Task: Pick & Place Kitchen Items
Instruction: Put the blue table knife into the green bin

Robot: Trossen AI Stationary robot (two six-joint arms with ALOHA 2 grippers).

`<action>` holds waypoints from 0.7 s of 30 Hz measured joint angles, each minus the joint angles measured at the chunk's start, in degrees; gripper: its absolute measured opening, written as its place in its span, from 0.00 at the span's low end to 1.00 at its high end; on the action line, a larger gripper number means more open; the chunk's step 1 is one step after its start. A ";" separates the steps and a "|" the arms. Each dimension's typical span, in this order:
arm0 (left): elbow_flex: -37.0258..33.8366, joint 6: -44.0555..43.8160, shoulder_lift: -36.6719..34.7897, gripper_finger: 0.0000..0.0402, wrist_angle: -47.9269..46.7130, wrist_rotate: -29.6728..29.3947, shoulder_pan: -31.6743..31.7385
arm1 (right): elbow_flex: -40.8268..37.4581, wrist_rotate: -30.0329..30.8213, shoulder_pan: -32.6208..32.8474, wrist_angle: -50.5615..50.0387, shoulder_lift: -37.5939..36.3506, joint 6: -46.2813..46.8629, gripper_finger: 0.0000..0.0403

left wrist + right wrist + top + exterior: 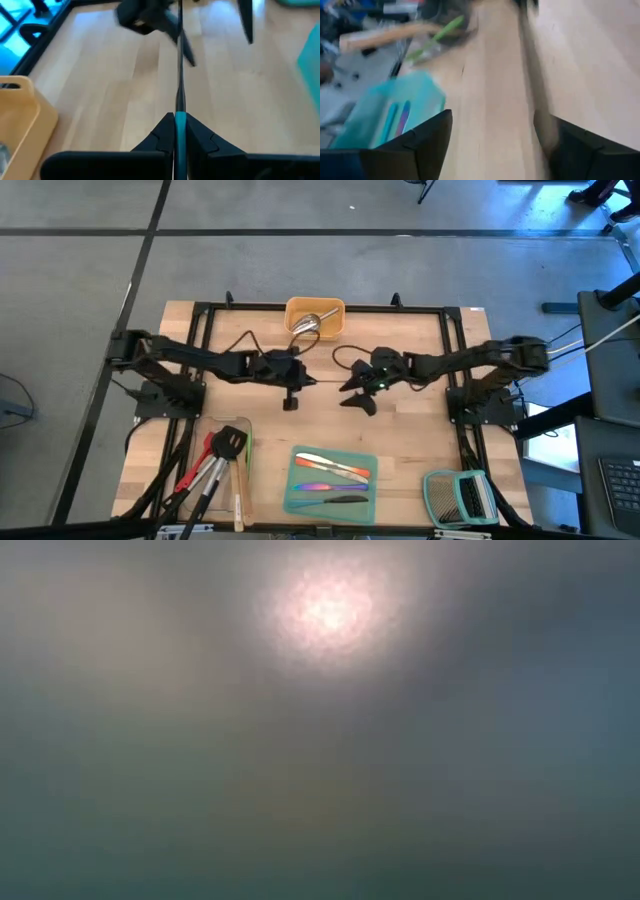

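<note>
While your left tool [175, 131] sits clamped tight on a thin, teal-handled utensil [179, 70] over the middle of the desk [400, 430], the whole next move turns on how that utensil runs — its long axis points straight out from the left fingers toward the right arm, roughly left-to-right across the desk. From the left wrist view the handle goes between the fingers and the shaft stretches away toward the other arm's dark shape. Your right tool [492, 145] stands just right of centre, jaws spread wide with nothing between them — bare wood shows in the gap. So the left arm has it, and the right is merely near its far end. The yellow tray [315, 315] lies at the far edge just beyond the left tool; the teal tray [292, 498] is on the near side. I'd judge the far tray the shorter carry. The low view tells you nothing.
</note>
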 joint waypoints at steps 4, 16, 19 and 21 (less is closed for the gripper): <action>2.40 -4.41 -2.20 0.03 -7.06 -0.24 -1.99 | -0.04 -2.85 2.32 -7.03 -6.37 -5.73 0.71; 7.57 -22.88 -1.43 0.03 -10.64 0.04 -15.15 | -0.04 19.96 18.06 -18.51 -16.48 -9.78 0.71; 8.93 -26.24 -0.86 0.03 -11.31 -3.82 -19.32 | -0.09 29.97 21.78 -22.62 -16.56 -7.18 0.71; 10.54 -28.72 0.22 0.03 -10.42 -6.44 -21.62 | -0.09 34.54 23.68 -24.46 -16.59 -5.90 0.71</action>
